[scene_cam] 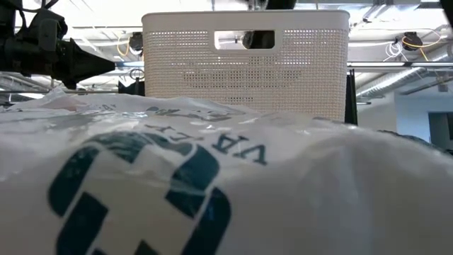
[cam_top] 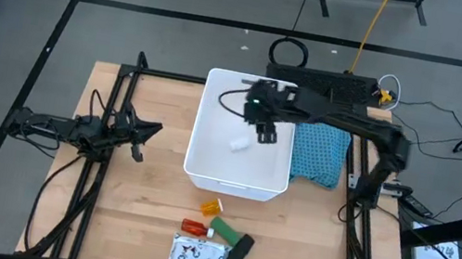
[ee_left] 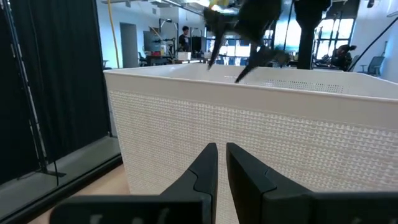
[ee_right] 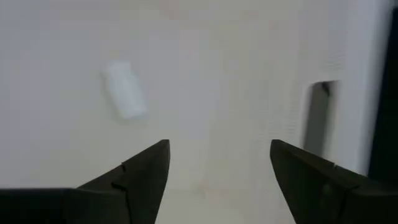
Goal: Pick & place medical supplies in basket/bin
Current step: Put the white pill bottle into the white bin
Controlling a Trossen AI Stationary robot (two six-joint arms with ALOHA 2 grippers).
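The white bin (cam_top: 234, 186) stands mid-table. A small white roll (cam_top: 240, 144) lies on its floor, also seen in the right wrist view as the white roll (ee_right: 126, 90). My right gripper (cam_top: 266, 134) hangs open above the bin's inside, and in its own wrist view the right gripper (ee_right: 219, 149) has nothing between its fingers. My left gripper (cam_top: 148, 130) waits shut to the left of the bin, level. Near the front edge lie an orange vial (cam_top: 212, 206), a red tube (cam_top: 194, 228), a green bar (cam_top: 223, 231), a black oblong (cam_top: 240, 251) and a flat white packet (cam_top: 199, 258).
A blue-green mesh cloth (cam_top: 319, 154) lies right of the bin. The bin's slot handle (ee_right: 318, 118) shows in its wall. The packet (scene_cam: 212, 191) fills the low view's foreground in front of the bin (scene_cam: 245, 64). Black frame rails run along both table sides.
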